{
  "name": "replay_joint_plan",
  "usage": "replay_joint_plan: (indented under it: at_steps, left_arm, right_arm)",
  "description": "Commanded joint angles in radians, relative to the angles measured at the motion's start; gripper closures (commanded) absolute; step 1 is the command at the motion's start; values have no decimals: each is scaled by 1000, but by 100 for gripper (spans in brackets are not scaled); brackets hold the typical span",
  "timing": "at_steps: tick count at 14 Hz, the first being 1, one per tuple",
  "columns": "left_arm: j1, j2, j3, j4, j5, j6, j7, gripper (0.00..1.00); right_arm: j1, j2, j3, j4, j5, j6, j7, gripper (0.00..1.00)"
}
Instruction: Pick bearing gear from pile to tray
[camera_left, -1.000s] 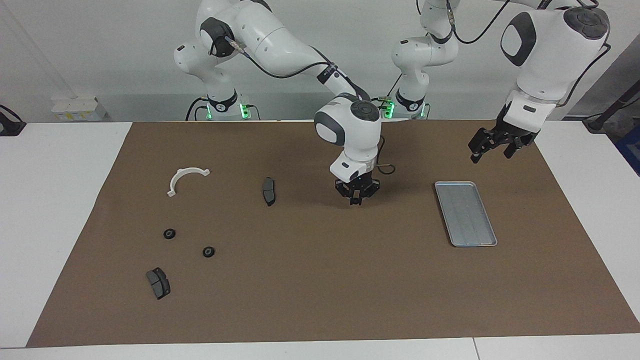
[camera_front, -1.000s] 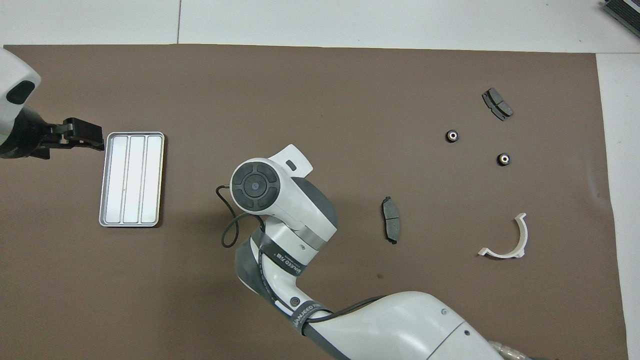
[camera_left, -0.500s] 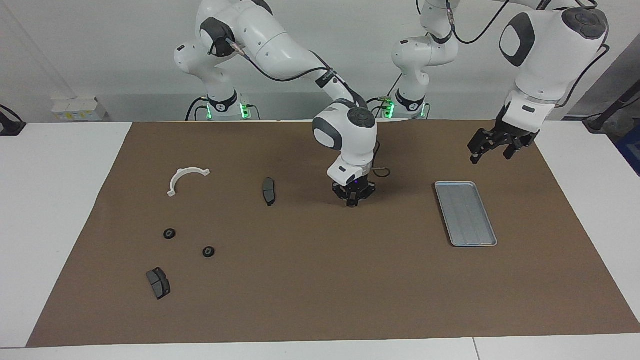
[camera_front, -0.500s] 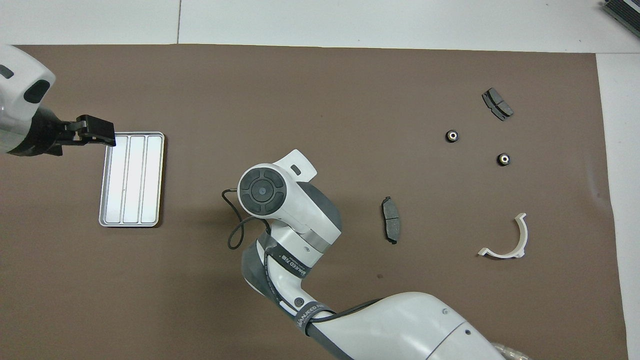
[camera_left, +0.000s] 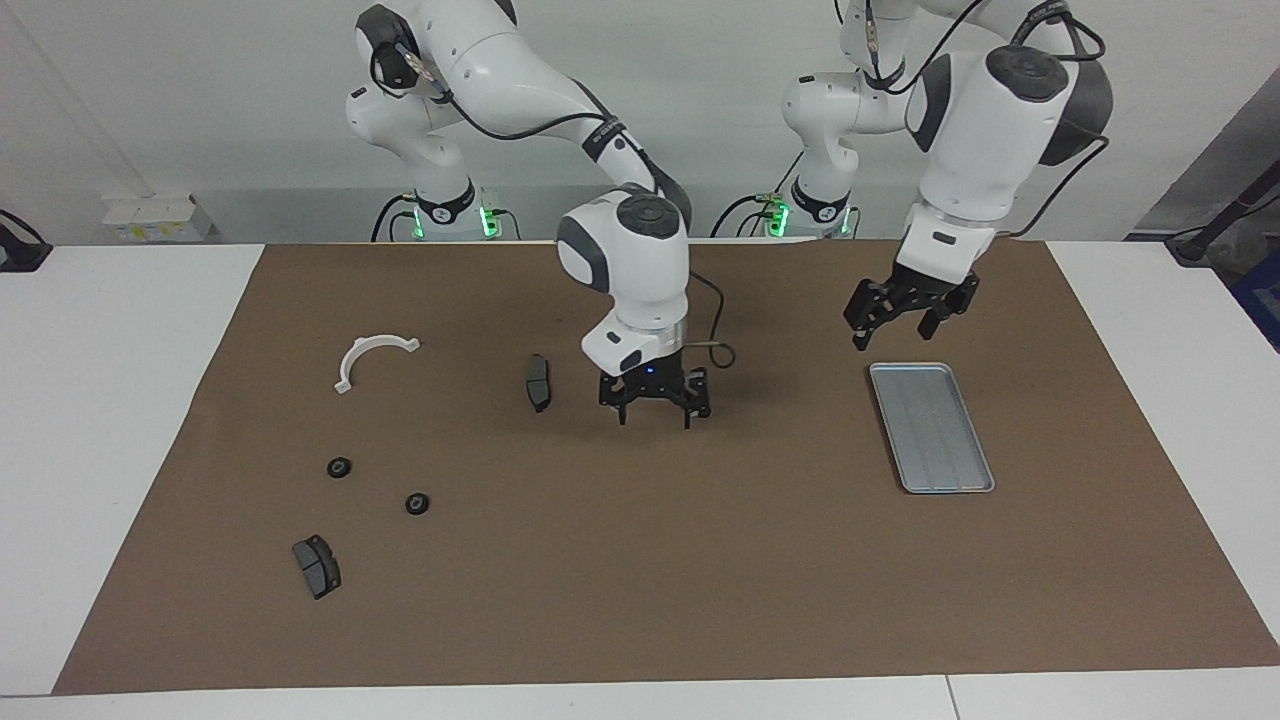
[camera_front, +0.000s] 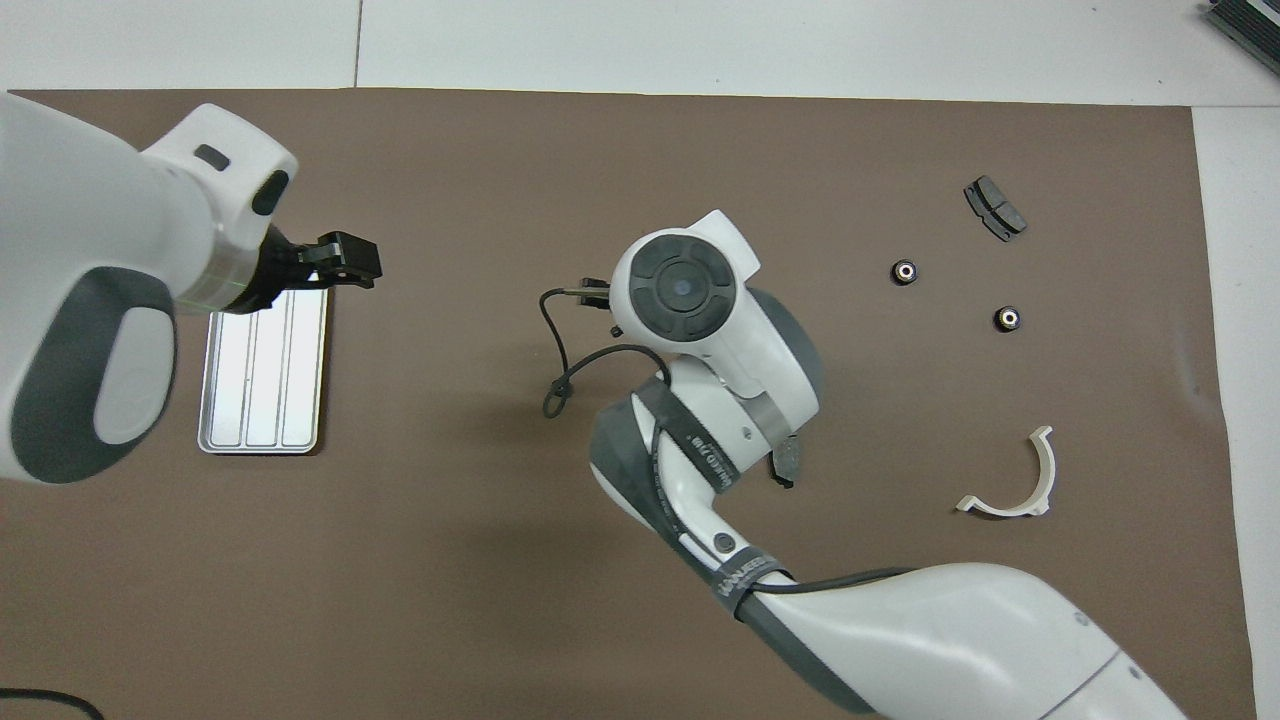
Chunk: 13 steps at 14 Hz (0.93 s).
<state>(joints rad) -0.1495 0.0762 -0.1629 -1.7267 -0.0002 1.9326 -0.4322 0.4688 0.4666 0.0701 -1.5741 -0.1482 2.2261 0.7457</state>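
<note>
Table (camera_left: 700, 600): brown mat, tray (camera_left: 931, 427) empty toward left arm's end. Right gripper (camera_left: 655, 398) shifted toward pile, jaws newly spread, empty, over bare mat. Left gripper (camera_left: 905, 308) moved to tray's near corner, jaws open, empty. Gears (camera_left: 339, 467) (camera_left: 417, 503) untouched; pick pending.

A brown mat (camera_left: 640, 600) covered most of a white table (camera_left: 110, 400). A small white box (camera_left: 150, 218) sat at the table's edge nearest the robots, toward the right arm's end, touching nothing on the mat.
</note>
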Motion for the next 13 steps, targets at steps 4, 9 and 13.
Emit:
replay_joint_plan:
  at_steps: [4,9,13]
  left_arm:
    - [-151,91,16,-55,17,170,-62,0]
    - [-246,218,17,-115,97,348,-206,0]
    - [-260,224,17,-252,97,480,-208,0]
  right_arm:
    - [-260,-212,16,-315,109,79,-426,0]
    - [-468,-105,13,-334,150,223,-692,0]
    - [-564,-34,14,-305,144,236,-790,1]
